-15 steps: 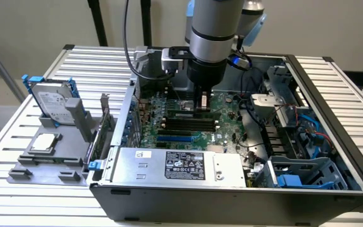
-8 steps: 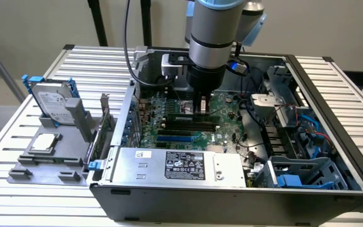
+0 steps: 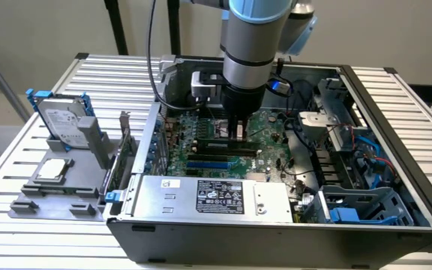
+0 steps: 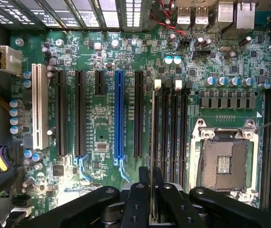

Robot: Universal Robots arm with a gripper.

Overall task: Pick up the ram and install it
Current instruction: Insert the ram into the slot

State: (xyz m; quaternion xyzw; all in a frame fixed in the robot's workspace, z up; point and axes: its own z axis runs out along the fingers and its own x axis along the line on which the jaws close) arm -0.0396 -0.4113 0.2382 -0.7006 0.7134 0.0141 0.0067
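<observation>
The open computer case lies on its side on the slatted aluminium table, so the motherboard faces up and can be reached from above. A power supply fills the case's near edge, with a drive cage at its near corner on the exterior view's right. Outside the case, along the edge on the exterior view's left, a grey parts holder keeps a hard drive upright and a processor flat, presumably so each part can be picked cleanly. The Universal Robots arm reaches straight down into the middle of the case. Its gripper is pinched on the ram, a thin stick held on edge and seen end-on from the wrist. That stick runs lengthwise along the outermost of the black memory slots, on the side away from the empty CPU socket; the edge-on hold suits pressing it down into the slot. Whether it is seated I cannot tell.
</observation>
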